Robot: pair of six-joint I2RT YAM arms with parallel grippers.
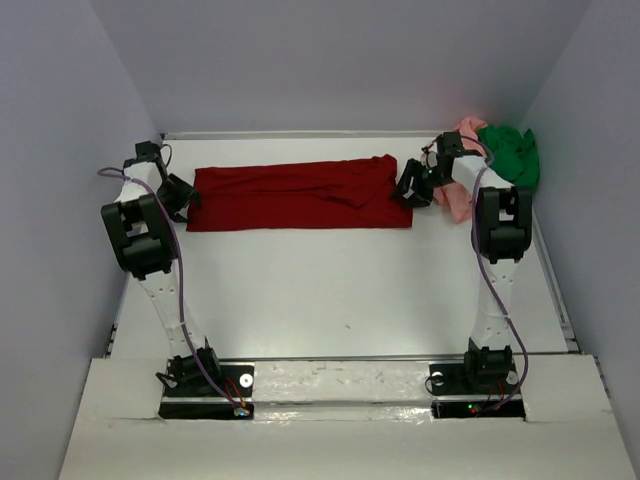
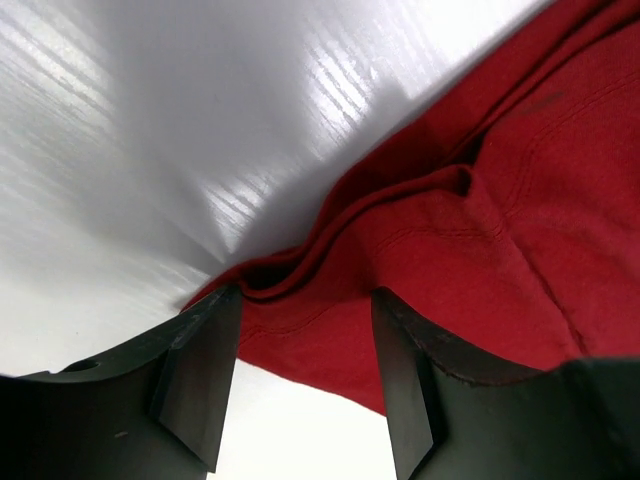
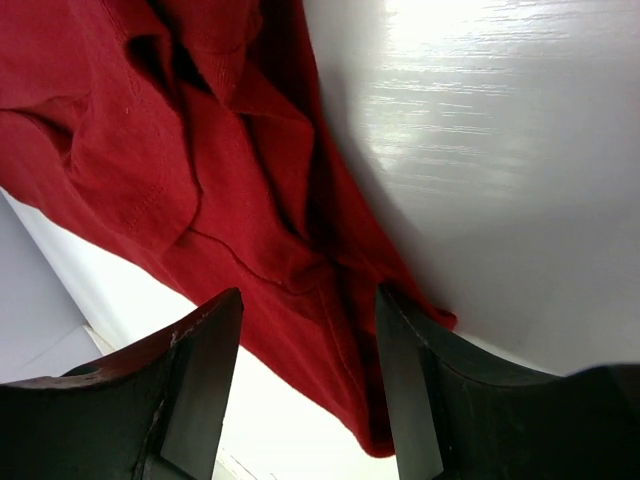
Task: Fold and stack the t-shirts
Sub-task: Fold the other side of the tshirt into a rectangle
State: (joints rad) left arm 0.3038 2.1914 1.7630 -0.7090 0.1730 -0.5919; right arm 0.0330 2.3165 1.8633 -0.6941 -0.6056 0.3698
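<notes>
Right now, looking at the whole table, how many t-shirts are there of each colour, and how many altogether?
dark red t-shirt: 1
salmon pink t-shirt: 1
bright green t-shirt: 1
Total: 3

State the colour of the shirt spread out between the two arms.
Dark red shirt; best seen from the top external view.

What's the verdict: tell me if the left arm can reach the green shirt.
Probably not: the green shirt lies in the far right corner, with the right arm between; the left gripper sits opposite.
</notes>
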